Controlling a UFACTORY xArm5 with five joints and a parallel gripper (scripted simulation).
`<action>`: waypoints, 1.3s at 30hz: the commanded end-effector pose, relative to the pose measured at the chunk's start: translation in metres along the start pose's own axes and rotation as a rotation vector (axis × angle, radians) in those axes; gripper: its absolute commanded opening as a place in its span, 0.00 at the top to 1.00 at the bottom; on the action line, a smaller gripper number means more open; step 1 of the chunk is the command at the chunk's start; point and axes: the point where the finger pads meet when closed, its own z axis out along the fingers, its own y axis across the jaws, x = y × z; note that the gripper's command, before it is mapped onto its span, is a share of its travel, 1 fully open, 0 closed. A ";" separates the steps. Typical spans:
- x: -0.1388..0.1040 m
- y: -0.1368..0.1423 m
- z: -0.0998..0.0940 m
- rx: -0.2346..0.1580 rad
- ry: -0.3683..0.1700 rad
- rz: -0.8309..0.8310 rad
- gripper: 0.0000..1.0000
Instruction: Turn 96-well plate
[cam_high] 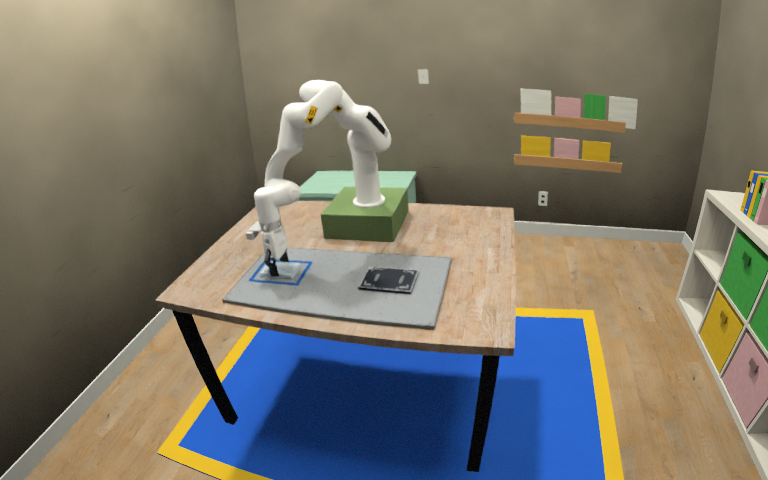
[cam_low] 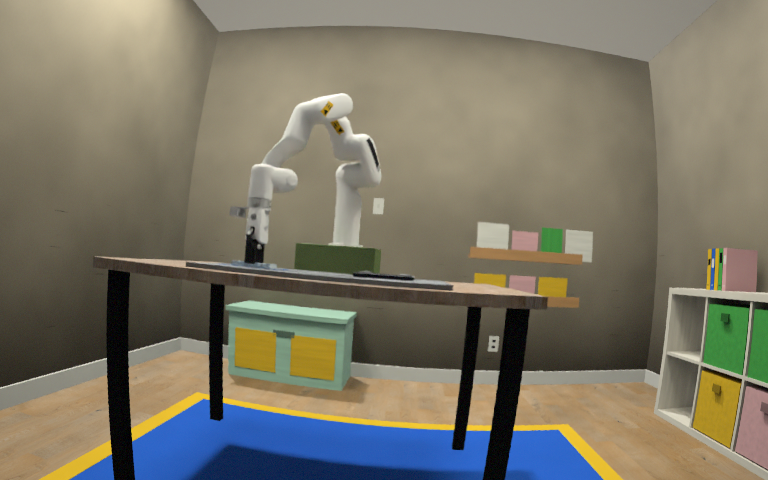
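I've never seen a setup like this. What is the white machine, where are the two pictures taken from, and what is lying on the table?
The white machine is a jointed robot arm on a green block. One picture looks down from high up in the room, the other from low beside the table. A grey mat lies on the table. On it are a pale plastic plate inside a blue outline and, apart to the side, a black holder. The arm's hand is lowered onto the plate with its fingers spread wide; it holds nothing.
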 end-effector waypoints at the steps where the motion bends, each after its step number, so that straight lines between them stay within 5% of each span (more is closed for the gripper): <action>1: 0.001 -0.001 0.001 0.004 0.000 0.000 0.00; 18: 0.001 -0.001 0.001 0.004 0.000 0.000 0.00; 19: 0.001 -0.001 0.000 0.004 0.000 0.000 1.00; 39: 0.001 -0.001 0.000 0.004 0.000 0.000 1.00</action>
